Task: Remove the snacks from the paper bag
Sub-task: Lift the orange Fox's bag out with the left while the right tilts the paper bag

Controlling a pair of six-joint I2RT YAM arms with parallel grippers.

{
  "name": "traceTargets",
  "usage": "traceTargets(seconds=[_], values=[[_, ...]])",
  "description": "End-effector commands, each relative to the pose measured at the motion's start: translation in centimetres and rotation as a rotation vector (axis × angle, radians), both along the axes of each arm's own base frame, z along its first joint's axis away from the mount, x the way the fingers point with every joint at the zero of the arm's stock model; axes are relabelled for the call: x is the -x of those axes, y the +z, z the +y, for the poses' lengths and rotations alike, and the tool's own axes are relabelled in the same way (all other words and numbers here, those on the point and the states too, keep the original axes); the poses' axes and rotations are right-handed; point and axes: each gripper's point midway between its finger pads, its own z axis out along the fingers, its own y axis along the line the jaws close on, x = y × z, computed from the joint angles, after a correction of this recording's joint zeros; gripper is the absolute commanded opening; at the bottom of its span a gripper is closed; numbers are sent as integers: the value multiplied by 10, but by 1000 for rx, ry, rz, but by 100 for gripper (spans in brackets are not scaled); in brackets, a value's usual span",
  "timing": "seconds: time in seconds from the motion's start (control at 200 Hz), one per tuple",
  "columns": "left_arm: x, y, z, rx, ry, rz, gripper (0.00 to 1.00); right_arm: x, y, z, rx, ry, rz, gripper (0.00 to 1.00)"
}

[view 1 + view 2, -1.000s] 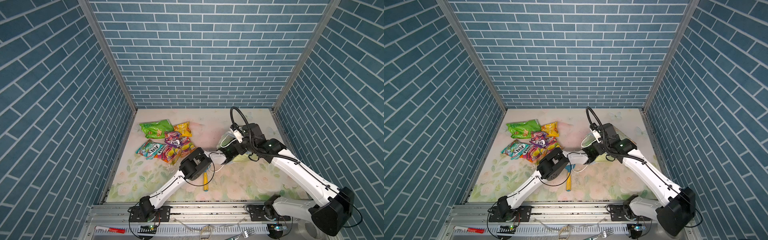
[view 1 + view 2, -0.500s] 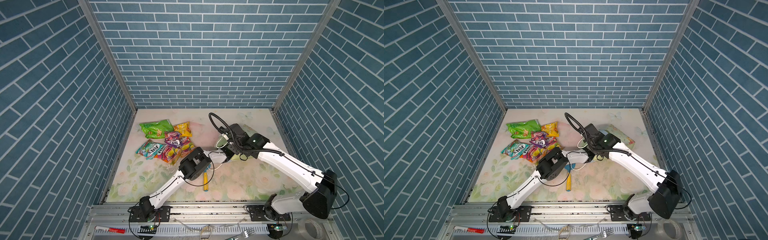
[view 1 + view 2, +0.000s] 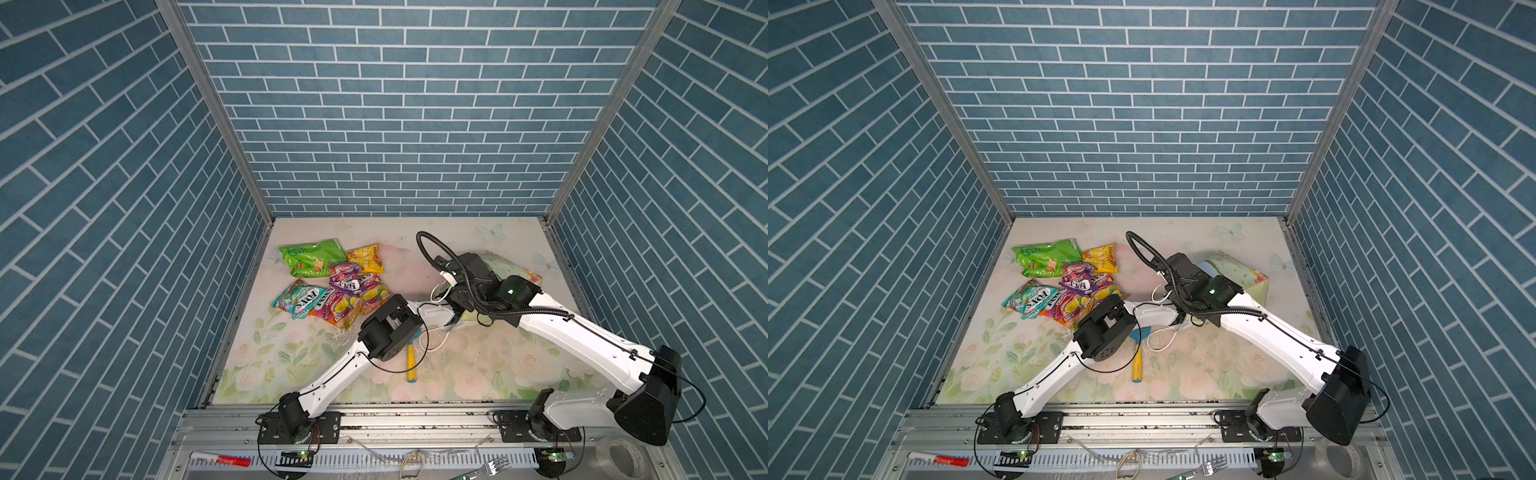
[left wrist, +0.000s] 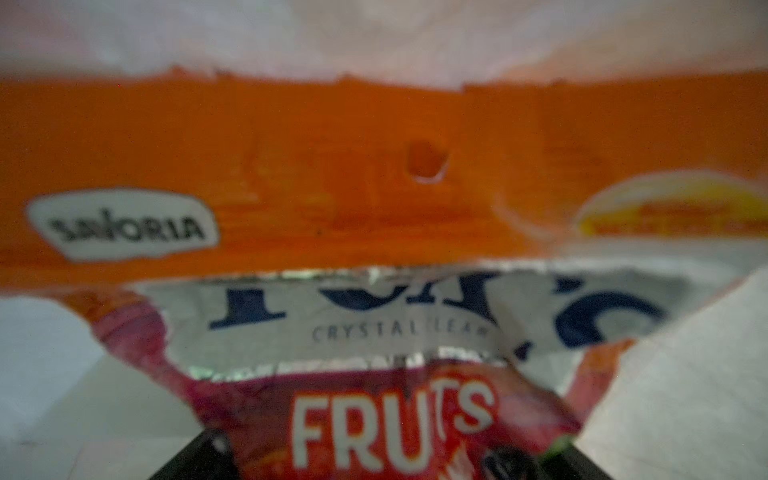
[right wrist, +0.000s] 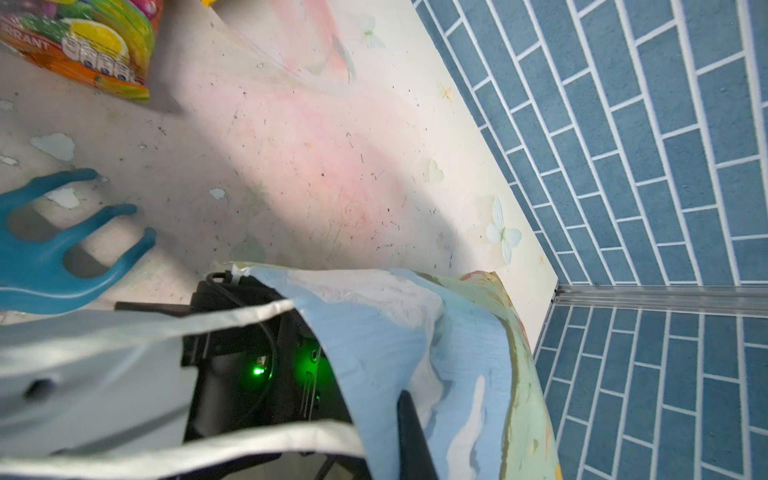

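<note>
The sky-and-flower printed paper gift bag (image 3: 515,271) lies on its side at 2 o'clock on the floral worktop (image 3: 478,374). The right claw (image 5: 409,428) is clenched on the bag's mouth rim. Inside, the left claw (image 4: 386,461) is released, jaws wide, with a red crinkly packet (image 4: 395,415) between them. A white label (image 4: 415,316) and an orange glossy band are part of it. Other glossy snack packets (image 3: 345,286) are piled at 10 o'clock.
</note>
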Motion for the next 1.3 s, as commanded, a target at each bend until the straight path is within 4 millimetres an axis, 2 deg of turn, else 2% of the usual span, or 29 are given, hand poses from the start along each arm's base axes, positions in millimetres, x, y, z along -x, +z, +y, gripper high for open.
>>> traceTargets(seconds=[0.0, 0.035, 0.155, 0.185, 0.45, 0.56, 0.695, 0.825, 1.025, 1.295], values=[[20, -23, -11, -28, -35, 42, 97, 15, 44, 60, -304, 187, -50, 0], [17, -27, -9, -33, -23, 56, 90, 16, 47, 60, -326, 188, -57, 0], [10, -29, 1, -33, 13, 78, 52, 17, 50, 51, -337, 167, -83, 0], [9, -29, 3, -36, 16, 73, 46, 17, 49, 49, -331, 160, -82, 0], [10, -11, 15, -31, 31, 21, 32, 16, 32, 39, -291, 108, -64, 0], [10, -9, 19, -34, 33, 24, 23, 14, 31, 35, -282, 82, -72, 0], [7, -2, 26, -29, 49, 20, 2, 13, 26, 26, -265, 46, -81, 0], [2, 5, 32, -27, 58, 12, 0, 7, 20, 12, -206, -14, -112, 0], [-6, 16, 50, -23, 97, 10, 0, 8, 17, 10, -234, -44, -109, 0], [-16, 28, 74, -23, 156, -4, 0, -2, 16, -5, -230, -150, -155, 0]])
